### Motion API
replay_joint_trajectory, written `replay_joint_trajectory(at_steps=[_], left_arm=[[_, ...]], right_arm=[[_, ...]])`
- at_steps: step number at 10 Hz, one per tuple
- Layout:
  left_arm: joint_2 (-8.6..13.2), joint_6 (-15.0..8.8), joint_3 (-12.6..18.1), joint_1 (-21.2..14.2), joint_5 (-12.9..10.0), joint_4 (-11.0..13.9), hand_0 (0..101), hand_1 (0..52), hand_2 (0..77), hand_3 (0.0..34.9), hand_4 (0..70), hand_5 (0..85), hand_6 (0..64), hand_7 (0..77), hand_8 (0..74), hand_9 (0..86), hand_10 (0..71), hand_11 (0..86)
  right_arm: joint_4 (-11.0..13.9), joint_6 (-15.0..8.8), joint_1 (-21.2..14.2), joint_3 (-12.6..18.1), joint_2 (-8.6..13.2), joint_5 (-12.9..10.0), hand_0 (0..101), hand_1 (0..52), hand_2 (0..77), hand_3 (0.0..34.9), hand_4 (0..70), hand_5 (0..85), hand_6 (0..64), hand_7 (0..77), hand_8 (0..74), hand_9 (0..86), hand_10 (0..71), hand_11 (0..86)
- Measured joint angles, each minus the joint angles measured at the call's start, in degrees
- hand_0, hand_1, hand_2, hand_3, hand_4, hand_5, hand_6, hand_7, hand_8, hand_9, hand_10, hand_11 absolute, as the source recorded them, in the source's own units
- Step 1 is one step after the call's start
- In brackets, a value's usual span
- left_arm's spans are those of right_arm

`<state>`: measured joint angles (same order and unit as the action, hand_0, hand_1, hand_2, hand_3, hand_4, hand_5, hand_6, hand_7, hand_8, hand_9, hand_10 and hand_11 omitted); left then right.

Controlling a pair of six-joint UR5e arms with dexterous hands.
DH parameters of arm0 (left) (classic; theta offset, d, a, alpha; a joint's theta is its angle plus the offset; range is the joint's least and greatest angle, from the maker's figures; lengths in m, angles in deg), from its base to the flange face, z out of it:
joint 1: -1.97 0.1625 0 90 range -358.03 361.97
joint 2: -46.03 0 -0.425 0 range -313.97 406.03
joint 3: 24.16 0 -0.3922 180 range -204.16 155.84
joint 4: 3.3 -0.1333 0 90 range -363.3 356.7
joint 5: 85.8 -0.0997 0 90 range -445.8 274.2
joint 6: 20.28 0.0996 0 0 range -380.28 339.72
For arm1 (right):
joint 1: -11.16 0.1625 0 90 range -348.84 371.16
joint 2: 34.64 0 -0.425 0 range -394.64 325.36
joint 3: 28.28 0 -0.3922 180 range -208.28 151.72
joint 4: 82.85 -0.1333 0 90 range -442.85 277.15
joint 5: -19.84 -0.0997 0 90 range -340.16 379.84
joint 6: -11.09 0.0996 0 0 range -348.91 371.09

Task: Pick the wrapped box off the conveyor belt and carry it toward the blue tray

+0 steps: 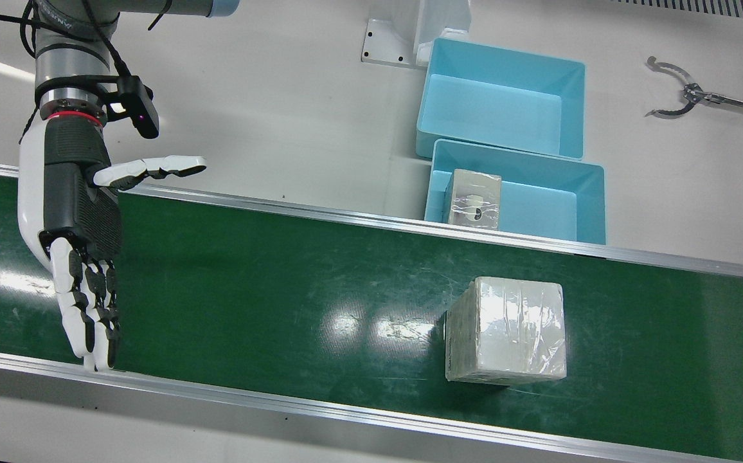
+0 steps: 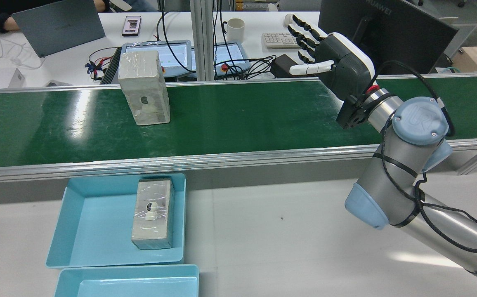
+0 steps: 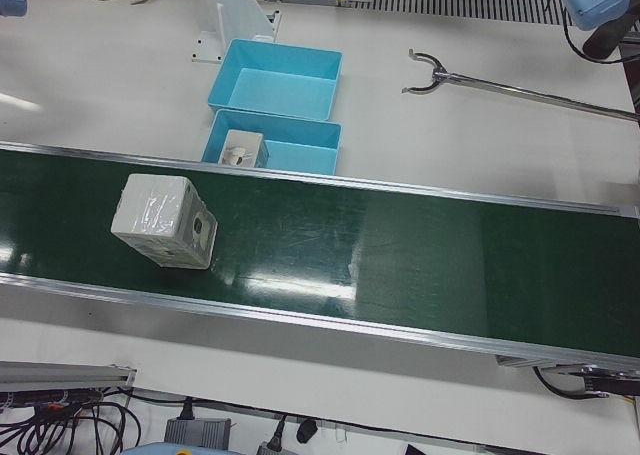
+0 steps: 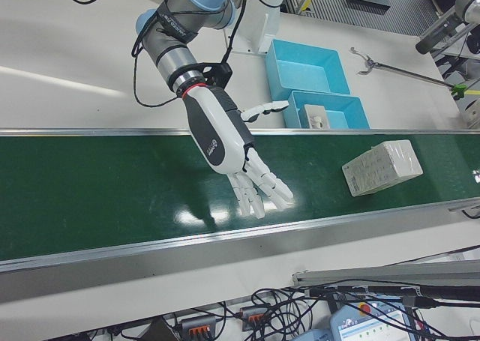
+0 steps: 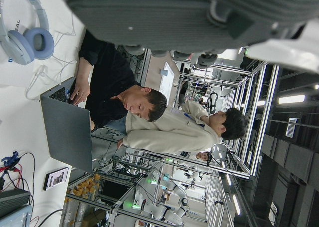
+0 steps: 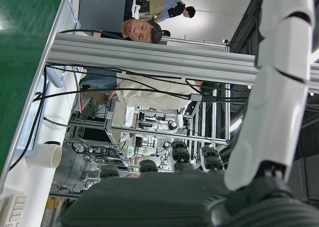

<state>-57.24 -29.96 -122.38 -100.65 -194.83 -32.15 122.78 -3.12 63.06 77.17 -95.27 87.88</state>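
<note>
The wrapped box (image 1: 506, 331) (image 2: 143, 87) (image 3: 163, 220) (image 4: 381, 167) stands alone on the green conveyor belt (image 1: 281, 276), free of either hand. My right hand (image 1: 82, 251) (image 2: 329, 57) (image 4: 232, 146) hovers open over the belt, fingers spread, far to the left of the box in the front view. One pale finger (image 6: 279, 87) runs down the right side of the right hand view. The blue tray (image 1: 538, 206) (image 2: 94, 222) lies beside the belt and holds another wrapped box (image 1: 473, 199) (image 2: 152, 212). Of my left hand (image 5: 189, 12) a blurred dark palm, fingertips and part of a pale thumb show.
A second blue tray (image 1: 503, 96) sits behind the first. A long grabber tool (image 1: 686, 96) (image 3: 440, 75) lies on the white table. Beyond the belt stands a desk with a laptop (image 2: 61, 29), a keyboard and a mug, and people sit there.
</note>
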Motion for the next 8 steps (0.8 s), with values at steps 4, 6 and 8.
replay_joint_trajectory(at_steps=[4,6,8], left_arm=[[0.0,0.0,0.0,0.0,0.0,0.0,0,0.0,1.1,0.0,0.0,1.1,0.0,0.0,0.0,0.0,0.0,0.0],[0.0,0.0,0.0,0.0,0.0,0.0,0,0.0,0.5,0.0,0.0,1.1,0.0,0.5,0.0,0.0,0.0,0.0],[0.0,0.0,0.0,0.0,0.0,0.0,0,0.0,0.5,0.0,0.0,1.1,0.0,0.5,0.0,0.0,0.5,0.0]], right_arm=[[0.2,-0.1,-0.7,0.1,0.0,0.0,44,11.5,12.5,15.6,0.0,7.6,0.0,0.5,0.0,1.6,0.0,1.6],[0.2,0.1,-0.1,0.9,-0.4,0.1,44,11.5,13.1,15.6,0.0,7.6,0.0,0.5,0.0,1.6,0.5,1.1],[0.2,0.8,0.2,2.4,-2.1,0.1,44,12.0,13.1,15.6,0.0,7.6,0.0,0.0,0.0,1.6,0.5,1.6]])
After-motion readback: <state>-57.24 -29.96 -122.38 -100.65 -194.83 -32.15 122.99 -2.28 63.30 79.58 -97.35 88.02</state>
